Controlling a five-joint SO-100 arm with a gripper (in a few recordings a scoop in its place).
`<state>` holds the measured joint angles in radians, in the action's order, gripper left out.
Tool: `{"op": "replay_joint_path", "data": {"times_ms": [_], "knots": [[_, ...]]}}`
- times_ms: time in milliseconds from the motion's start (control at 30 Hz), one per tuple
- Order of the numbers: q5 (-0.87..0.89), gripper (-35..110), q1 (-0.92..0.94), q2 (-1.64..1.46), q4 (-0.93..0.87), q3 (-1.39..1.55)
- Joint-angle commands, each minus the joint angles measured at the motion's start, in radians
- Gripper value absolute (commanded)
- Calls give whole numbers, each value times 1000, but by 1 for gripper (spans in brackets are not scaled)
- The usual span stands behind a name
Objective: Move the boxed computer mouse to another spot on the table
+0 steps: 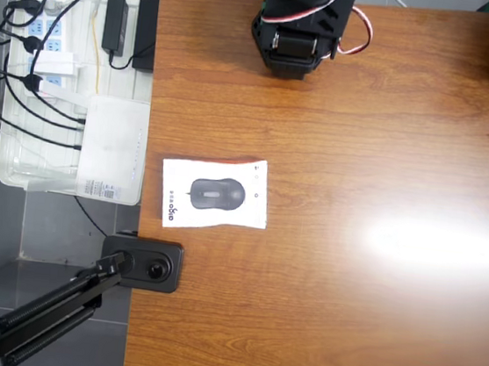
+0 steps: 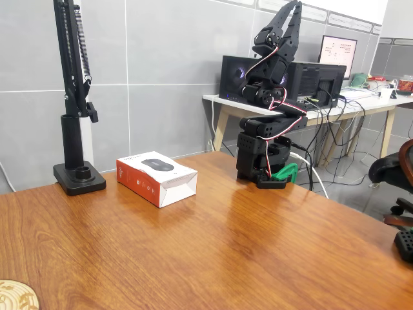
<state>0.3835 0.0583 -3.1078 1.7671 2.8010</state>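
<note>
A black robot arm (image 2: pixel 271 103) is sitting folded up on its base near one edge of the table (image 1: pixel 344 318), a glossy reddish-brown wood-grain top that is catching a bright patch of glare in the overhead view. In the fixed view the gripper (image 2: pixel 292 11) is pointing upward, well above the tabletop and holding nothing; its fingers appear to be pressed together, though I cannot tell for certain. The boxed computer mouse (image 1: pixel 215 194) is lying flat on the table, close to the left edge in the overhead view and well apart from the arm. Its white top face is showing a dark mouse, and its orange-red side is showing in the fixed view. A black lamp-stand base (image 1: pixel 142 262) is clamping onto that same left edge, near the box. Beyond the edge, a white tray (image 1: pixel 17 166) is holding power strips and cables.
</note>
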Motion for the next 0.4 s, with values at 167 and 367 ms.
{"op": "replay_joint_path", "data": {"times_ms": [167, 367], "knots": [[8, 0, 5, -2, 2, 0], [8, 0, 5, -2, 2, 0]]}}
